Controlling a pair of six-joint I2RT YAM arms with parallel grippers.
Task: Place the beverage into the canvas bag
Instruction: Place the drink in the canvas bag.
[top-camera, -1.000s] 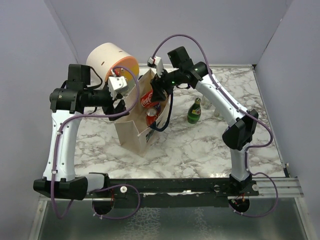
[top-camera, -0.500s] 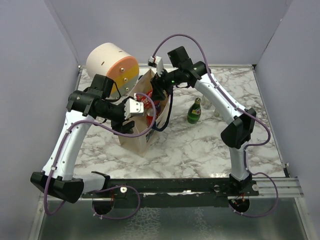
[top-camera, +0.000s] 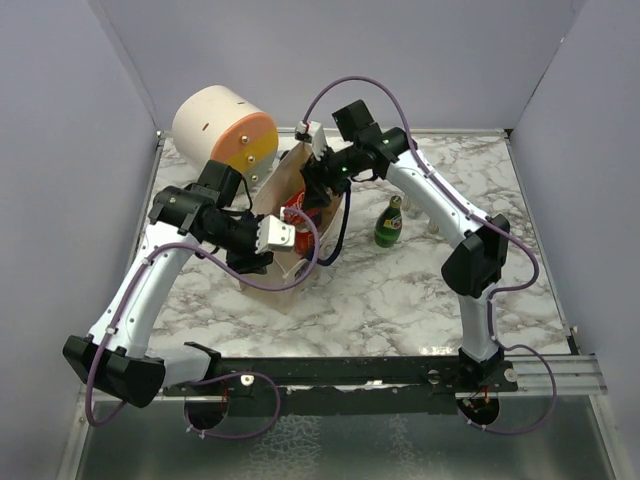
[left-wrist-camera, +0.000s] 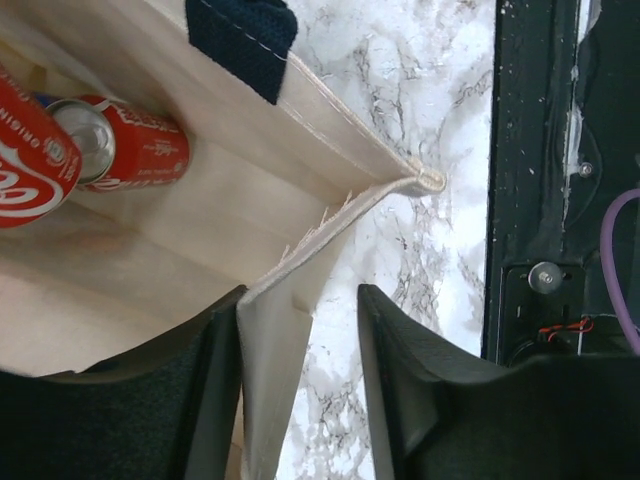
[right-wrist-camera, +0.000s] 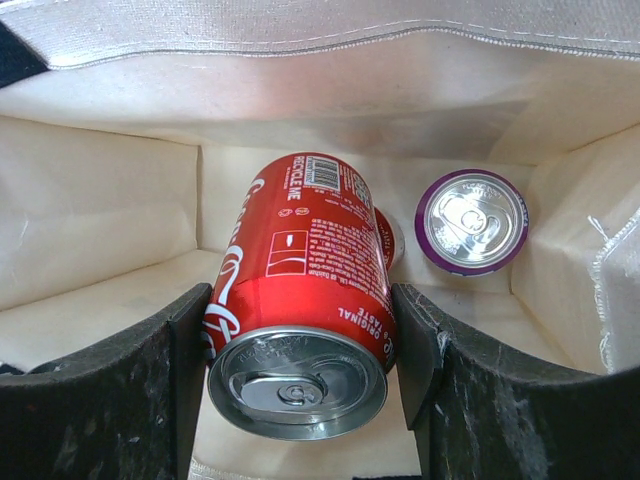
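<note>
The canvas bag (top-camera: 281, 180) stands open mid-table, beige with a navy strap (left-wrist-camera: 240, 35). My right gripper (top-camera: 312, 192) is shut on a red cola can (right-wrist-camera: 300, 310) and holds it inside the bag's mouth, above the floor of the bag (right-wrist-camera: 100, 220). A second red can (left-wrist-camera: 135, 150) and a purple-rimmed can (right-wrist-camera: 470, 220) lie inside. My left gripper (top-camera: 283, 236) is open at the bag's near corner. Its jaws straddle the bag's rim (left-wrist-camera: 270, 330); the cloth lies against the left finger (left-wrist-camera: 200, 400), and the right finger is apart from it.
A green glass bottle (top-camera: 389, 222) stands upright on the marble table (top-camera: 400, 290) just right of the bag. A cream-and-orange drum (top-camera: 225, 125) lies at the back left. Grey walls close in three sides. The black rail (left-wrist-camera: 530, 150) runs along the near edge.
My left arm has swung from the bag's back-left side round to its near corner, and its open jaws now straddle the rim. My right gripper keeps the can at the bag's mouth.
</note>
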